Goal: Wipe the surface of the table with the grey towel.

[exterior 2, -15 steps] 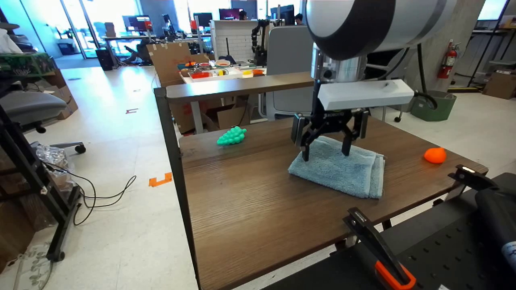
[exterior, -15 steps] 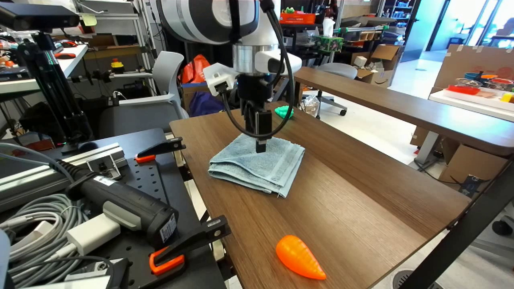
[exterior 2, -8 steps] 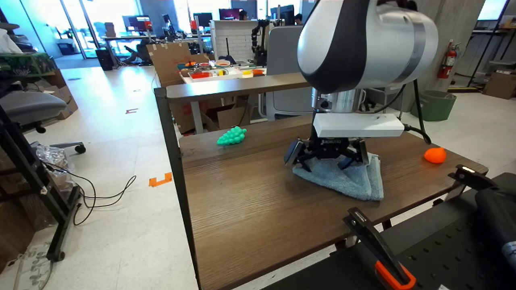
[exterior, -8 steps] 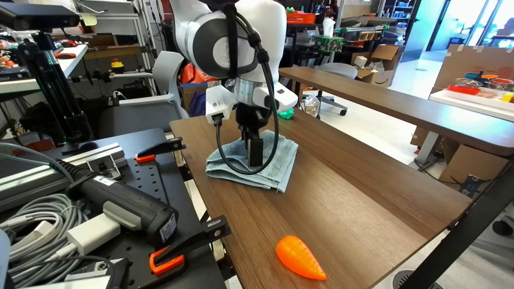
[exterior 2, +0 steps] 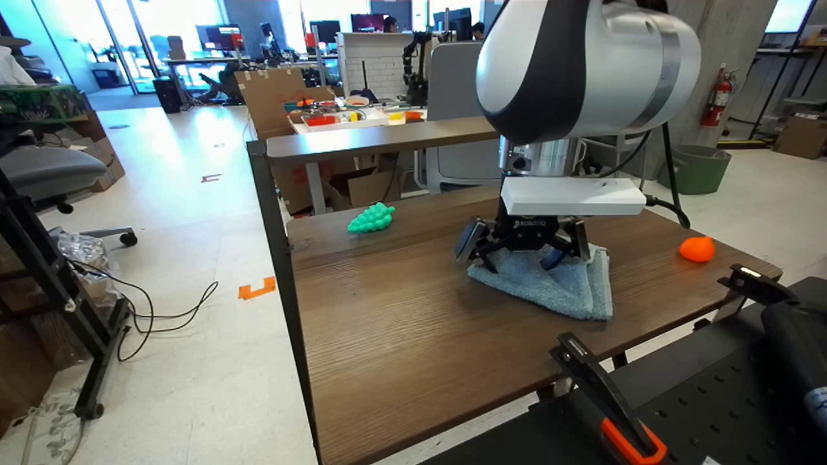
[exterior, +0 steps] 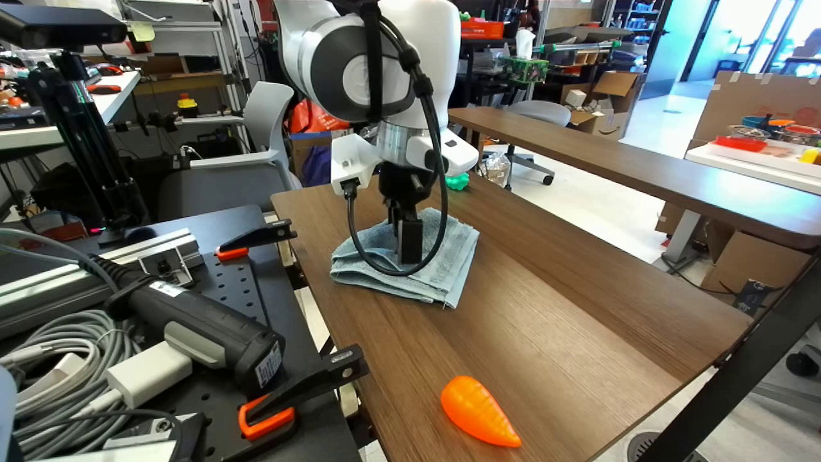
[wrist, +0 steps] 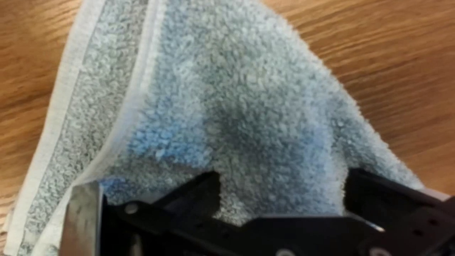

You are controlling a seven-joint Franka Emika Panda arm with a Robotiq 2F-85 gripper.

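The grey towel (exterior: 452,253) is a folded, rumpled blue-grey cloth lying on the dark brown wood-grain table (exterior: 558,333). It also shows on the table (exterior 2: 400,349) in an exterior view (exterior 2: 568,294) and fills the wrist view (wrist: 249,81). My gripper (exterior: 410,256) points down into the towel's middle. In an exterior view its fingers (exterior 2: 522,266) tilt, with bunched cloth between them. In the wrist view the fingers (wrist: 282,188) are on both sides of a raised fold. The fingertips are partly hidden by the cloth.
An orange carrot-like object (exterior: 480,410) lies near one end of the table. A green grape-like toy (exterior 2: 371,218) lies near the opposite end. A black side table (exterior: 218,308) with clamps (exterior: 308,388), a cable coil and a handheld tool adjoins the long edge.
My gripper has come down onto the towel and its open fingers have pressed into the cloth, which bunched up. Over the last half second, gripper and towel have shifted only slightly.
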